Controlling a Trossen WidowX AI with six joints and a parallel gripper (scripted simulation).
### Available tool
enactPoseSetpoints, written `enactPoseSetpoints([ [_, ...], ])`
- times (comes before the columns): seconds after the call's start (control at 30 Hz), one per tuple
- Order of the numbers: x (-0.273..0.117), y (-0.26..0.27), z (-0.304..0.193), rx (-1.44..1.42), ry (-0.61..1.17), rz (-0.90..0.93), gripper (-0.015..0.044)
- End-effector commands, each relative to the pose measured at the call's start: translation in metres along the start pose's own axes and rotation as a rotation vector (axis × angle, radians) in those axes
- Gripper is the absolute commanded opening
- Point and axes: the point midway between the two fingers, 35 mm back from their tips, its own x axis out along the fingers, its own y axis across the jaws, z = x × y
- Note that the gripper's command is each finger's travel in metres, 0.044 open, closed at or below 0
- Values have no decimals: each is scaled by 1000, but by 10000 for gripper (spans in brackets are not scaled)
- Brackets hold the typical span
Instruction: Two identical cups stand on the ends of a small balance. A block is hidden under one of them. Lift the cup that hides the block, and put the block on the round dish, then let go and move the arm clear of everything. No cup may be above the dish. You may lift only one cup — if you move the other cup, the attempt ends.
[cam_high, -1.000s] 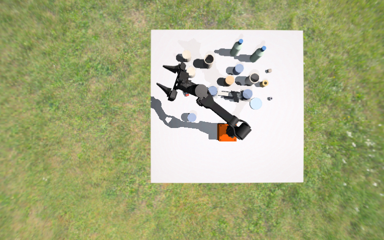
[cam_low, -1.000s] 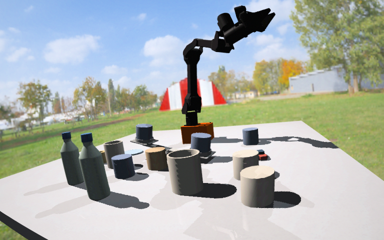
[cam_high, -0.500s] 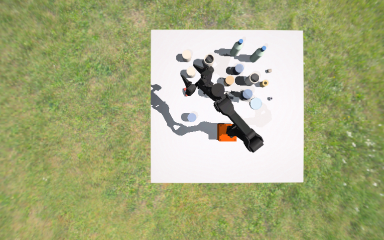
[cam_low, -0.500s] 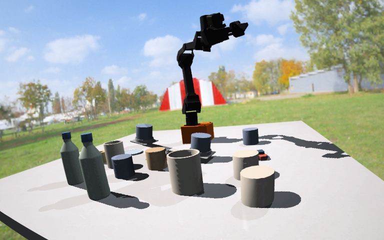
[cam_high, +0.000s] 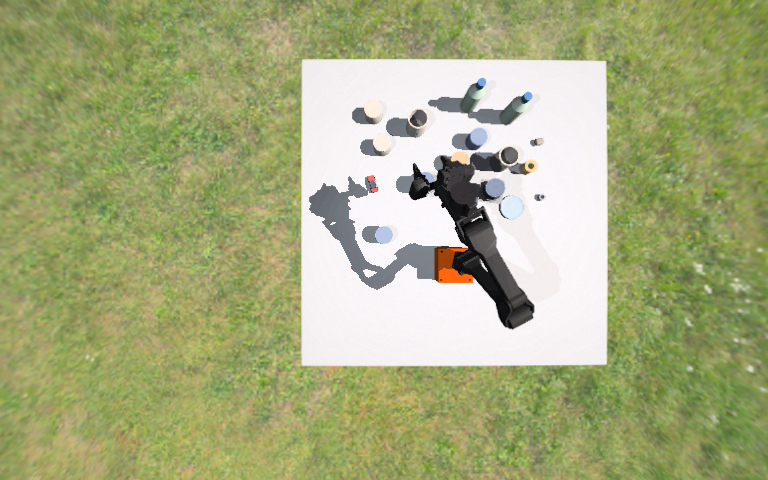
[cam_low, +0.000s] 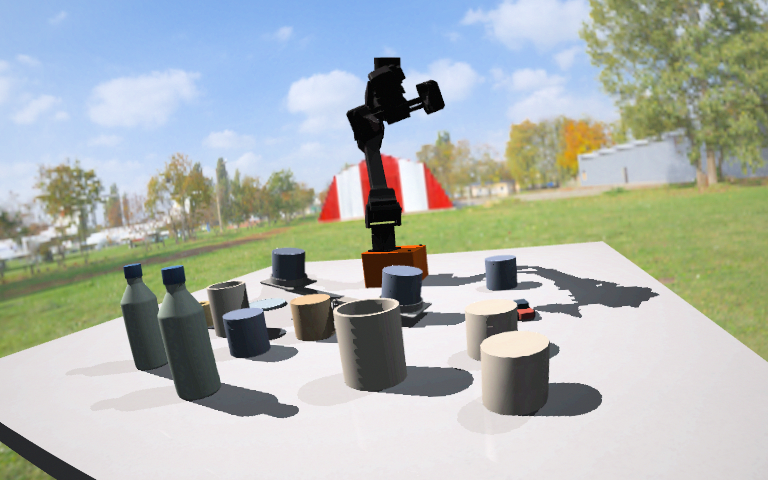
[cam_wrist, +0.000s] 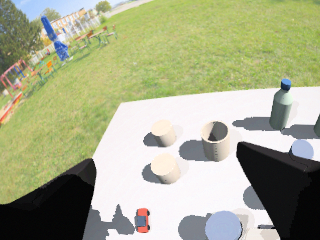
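One blue cup (cam_low: 401, 284) (cam_wrist: 223, 227) stands on one end pan of the balance (cam_low: 417, 311); the arm covers most of it in the top view. The matching blue cup (cam_high: 494, 187) (cam_low: 288, 264) stands on the other end pan, near the dish. The round pale blue dish (cam_high: 511, 207) (cam_low: 268, 304) is bare. No block is visible. My gripper (cam_high: 430, 163) (cam_low: 395, 110) (cam_wrist: 168, 159) is open and empty, high above the table. The arm hides most of the beam from above.
Two green bottles (cam_high: 472, 98) (cam_high: 513, 110), hollow cups (cam_high: 417, 123) (cam_high: 508, 156) and cream cylinders (cam_high: 373, 111) (cam_high: 382, 144) stand behind the balance. An orange cylinder (cam_low: 311, 318) and a blue cylinder (cam_low: 246, 332) stand nearer it. A red car (cam_high: 372, 183) and another blue cylinder (cam_high: 383, 234) are left.
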Motion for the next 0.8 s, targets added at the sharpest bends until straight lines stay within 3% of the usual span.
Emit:
enactPoseSetpoints([
  [0.0, -21, -33, -26, 7, 63, -124, 440],
  [0.47, -103, -126, -129, 37, 304, -531, 440],
  [0.77, -103, -127, -132, 0, 350, -538, 440],
])
